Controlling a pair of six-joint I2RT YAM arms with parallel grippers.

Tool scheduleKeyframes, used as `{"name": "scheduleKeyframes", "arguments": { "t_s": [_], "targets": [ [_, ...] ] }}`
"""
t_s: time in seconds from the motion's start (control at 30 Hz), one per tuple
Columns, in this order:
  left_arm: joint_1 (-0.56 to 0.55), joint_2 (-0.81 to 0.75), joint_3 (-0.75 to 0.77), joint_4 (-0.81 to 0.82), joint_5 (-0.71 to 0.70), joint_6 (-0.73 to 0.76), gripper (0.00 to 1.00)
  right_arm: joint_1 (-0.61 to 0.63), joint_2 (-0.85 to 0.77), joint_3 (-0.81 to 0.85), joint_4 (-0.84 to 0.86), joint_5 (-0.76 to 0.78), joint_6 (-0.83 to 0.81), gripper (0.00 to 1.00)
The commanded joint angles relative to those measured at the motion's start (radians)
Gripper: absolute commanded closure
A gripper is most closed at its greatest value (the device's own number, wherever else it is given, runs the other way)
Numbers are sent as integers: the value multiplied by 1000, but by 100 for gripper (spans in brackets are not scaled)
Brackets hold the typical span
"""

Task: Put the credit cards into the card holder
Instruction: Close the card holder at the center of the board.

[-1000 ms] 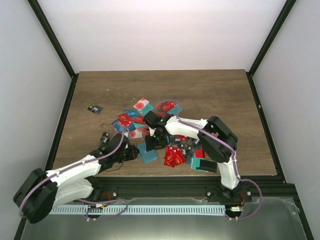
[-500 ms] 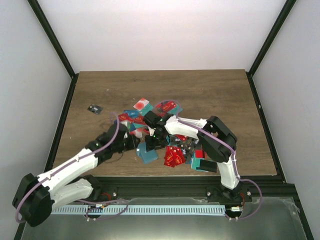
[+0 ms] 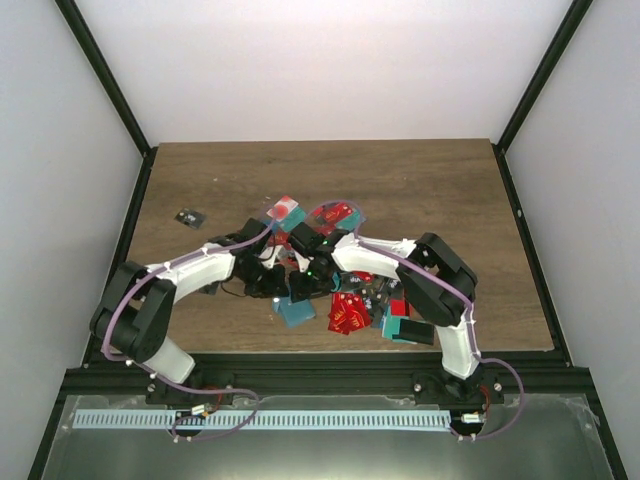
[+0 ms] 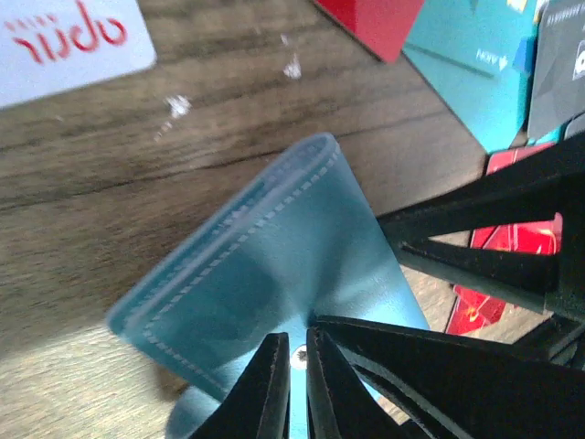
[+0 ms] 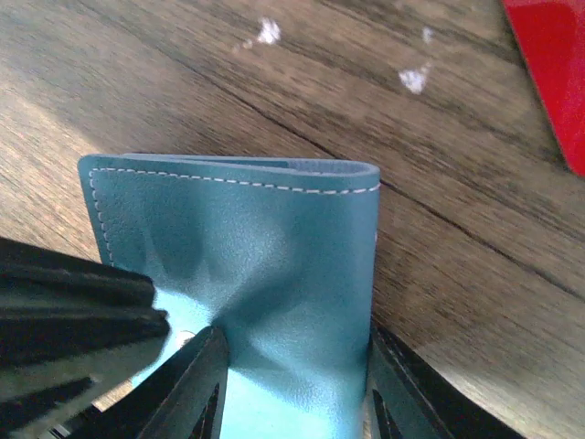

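Note:
The teal card holder (image 3: pixel 296 312) lies folded on the wood near the front of the card pile. It fills the left wrist view (image 4: pixel 265 256) and the right wrist view (image 5: pixel 247 238). My right gripper (image 5: pixel 291 347) straddles it, one finger on its face and the other at a side edge, and the leather is dimpled by the squeeze. My left gripper (image 4: pixel 294 346) has its fingers almost together, with the tips at the holder's face beside the right gripper's finger. Red credit cards (image 3: pixel 348 312) lie beside the holder, and more credit cards (image 3: pixel 284 208) lie behind the arms.
A small black case (image 3: pixel 188 217) lies alone at the left. A teal and black block (image 3: pixel 408 328) sits near the front right. In the left wrist view a white card with red letters (image 4: pixel 73 37), a red card (image 4: pixel 370 18) and a teal card (image 4: pixel 475 64) surround the holder.
My left arm has swung from the front left into the middle, and its gripper now meets the right gripper at the card holder. The right arm has barely moved.

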Motion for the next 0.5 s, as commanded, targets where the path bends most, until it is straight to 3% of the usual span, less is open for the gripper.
{"name": "scheduleKeyframes", "arguments": {
  "t_s": [0.0, 0.2, 0.47],
  "targets": [
    [9, 38, 38, -49, 61, 91, 92, 18, 45, -50, 68, 56, -18, 57],
    [42, 57, 50, -56, -32, 82, 94, 16, 17, -83, 103, 60, -23, 57],
    [62, 20, 69, -25, 11, 95, 92, 12, 38, -88, 111, 48, -28, 57]
  ]
}}
